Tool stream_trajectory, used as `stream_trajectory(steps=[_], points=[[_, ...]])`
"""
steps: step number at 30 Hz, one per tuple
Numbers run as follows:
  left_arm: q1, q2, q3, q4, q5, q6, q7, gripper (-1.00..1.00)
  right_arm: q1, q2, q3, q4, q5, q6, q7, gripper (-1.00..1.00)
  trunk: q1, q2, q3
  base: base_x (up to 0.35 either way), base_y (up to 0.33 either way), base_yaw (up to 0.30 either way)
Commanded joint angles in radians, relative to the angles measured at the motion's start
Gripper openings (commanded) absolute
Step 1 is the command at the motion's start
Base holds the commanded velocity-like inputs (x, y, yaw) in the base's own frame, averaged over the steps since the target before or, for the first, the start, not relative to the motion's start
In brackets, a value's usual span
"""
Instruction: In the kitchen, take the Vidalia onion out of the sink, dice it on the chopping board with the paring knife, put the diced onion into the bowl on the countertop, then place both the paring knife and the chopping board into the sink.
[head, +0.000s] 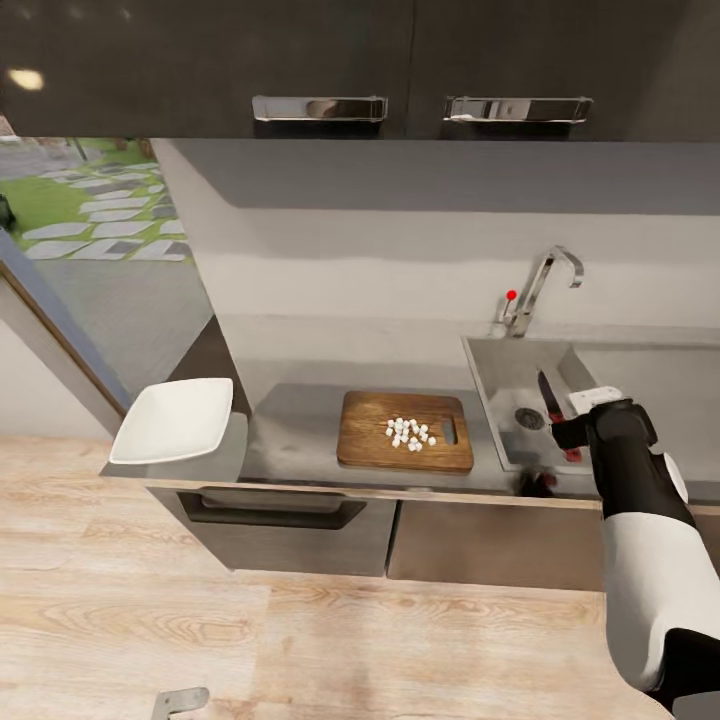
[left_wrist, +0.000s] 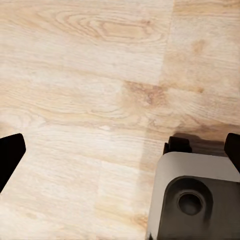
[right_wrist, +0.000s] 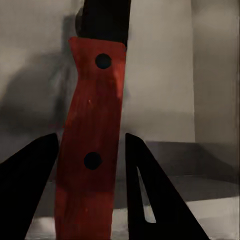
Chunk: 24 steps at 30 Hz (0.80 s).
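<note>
The right gripper (head: 568, 432) hangs over the sink (head: 500, 380), fingers parted either side of the paring knife (head: 549, 398) handle; whether they grip it is unclear. Left of it, white onion dice (head: 409, 432) lie on the chopping board (head: 362, 440).

grey countertop (head: 290, 420), chopping board (head: 372, 438), white bowl (head: 175, 419)

The head view looks down and forward from well back over the bench (head: 300, 420) and sink (head: 510, 390). The right wrist view sits very close above the knife (right_wrist: 92, 140) in that sink. The left wrist view faces the floor (left_wrist: 90, 75), close.
</note>
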Motion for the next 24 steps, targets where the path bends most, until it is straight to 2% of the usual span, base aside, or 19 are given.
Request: stream_trajectory(steps=[1,3,6,10,14,17,21,24], points=[[-0.001,0.007,-0.008,0.004,0.006,0.004,-0.001,1.00,-0.003,-0.016,-0.002,0.034,0.007,0.001,-0.012,-1.00,0.001,-0.002,-0.002,0.000,0.000,0.000],[0.004,0.016,-0.008,0.004,0.006,0.017,-0.003,1.00,-0.014,-0.041,-0.004,0.115,-0.001,-0.002,-0.079,-1.00,0.001,-0.002,-0.002,0.000,0.000,0.000],[0.011,0.017,-0.009,0.004,0.006,0.021,-0.005,1.00,-0.051,-0.063,-0.003,0.156,-0.070,-0.002,-0.129,-1.00,0.001,-0.002,-0.002,0.000,0.000,0.000],[0.012,0.016,-0.009,0.004,0.006,0.022,-0.006,1.00,-0.120,-0.065,-0.003,0.235,-0.095,-0.002,-0.201,-1.00,0.001,-0.002,-0.002,0.000,0.000,0.000],[0.015,0.015,-0.009,0.004,0.006,0.022,-0.006,1.00,-0.246,-0.066,-0.003,0.381,-0.097,-0.002,-0.231,-1.00,0.001,-0.002,-0.002,0.000,0.000,0.000],[0.017,0.014,-0.009,0.004,0.006,0.022,-0.006,1.00,-0.306,-0.064,-0.003,0.468,-0.101,-0.004,-0.307,-1.00,0.001,-0.002,-0.002,0.000,0.000,0.000],[0.019,0.014,-0.009,0.004,0.006,0.022,-0.007,1.00,-0.343,-0.060,-0.002,0.519,-0.161,-0.004,-0.341,-1.00,0.001,-0.002,-0.002,0.000,0.000,0.000],[0.019,0.014,-0.009,0.004,0.006,0.022,-0.007,1.00,-0.348,-0.057,-0.001,0.526,-0.177,-0.004,-0.343,-1.00,0.001,-0.002,-0.002,0.000,0.000,0.000]])
